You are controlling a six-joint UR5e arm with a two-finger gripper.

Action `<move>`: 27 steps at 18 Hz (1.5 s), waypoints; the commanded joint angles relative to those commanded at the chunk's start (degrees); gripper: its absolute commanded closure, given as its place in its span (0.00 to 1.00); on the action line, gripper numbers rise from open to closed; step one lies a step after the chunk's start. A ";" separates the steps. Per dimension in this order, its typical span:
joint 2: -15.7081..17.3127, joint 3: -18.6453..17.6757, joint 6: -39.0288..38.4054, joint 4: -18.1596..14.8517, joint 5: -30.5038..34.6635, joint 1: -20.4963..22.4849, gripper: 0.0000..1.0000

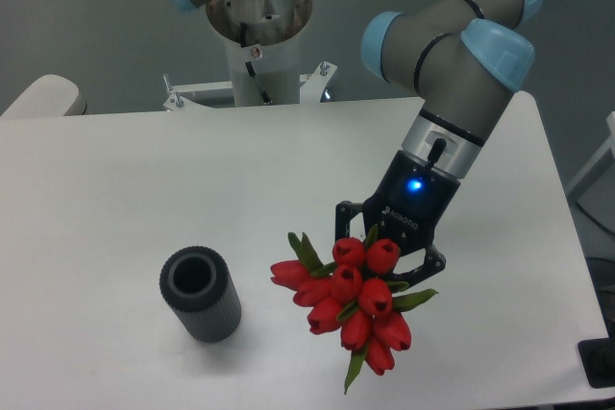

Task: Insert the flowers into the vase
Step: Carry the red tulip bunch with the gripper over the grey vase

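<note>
Tulip bunch (351, 304) nearest the camera, at the front right of the desk (115, 199); about ten red buds packed tight, a few narrow green leaves poking out at upper left, right and bottom; the heads face the camera and hide the stems entirely; the bunch hangs clear of the desk.

Gripper (389, 242) just behind and above the buds, its black linkages framing the top of the bunch; the jaws look closed around the stems, but the contact itself is hidden by the flowers, so that is a judgement.

Vase (200, 293) to the left of the bunch, apart from it with bare desk between; small dark grey-black cylinder, finely ribbed sides, thick wall, round hole at top; upright, hole empty.

Risks, as judged: stem ends unseen, so lining them up with the small hole is uncertain; a miss would land them on the thick rim and could tip or push the light-looking vase; the bunch is wider than the vase, so the buds must stay above the rim, and pressing down too far would crush them; the stems may also sit at a tilt in the grasp and need turning to vertical before descent; a loose hold could let the bunch slip during that turn.
</note>
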 joint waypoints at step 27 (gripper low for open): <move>1.05 0.00 -15.64 9.83 -4.13 -8.78 0.71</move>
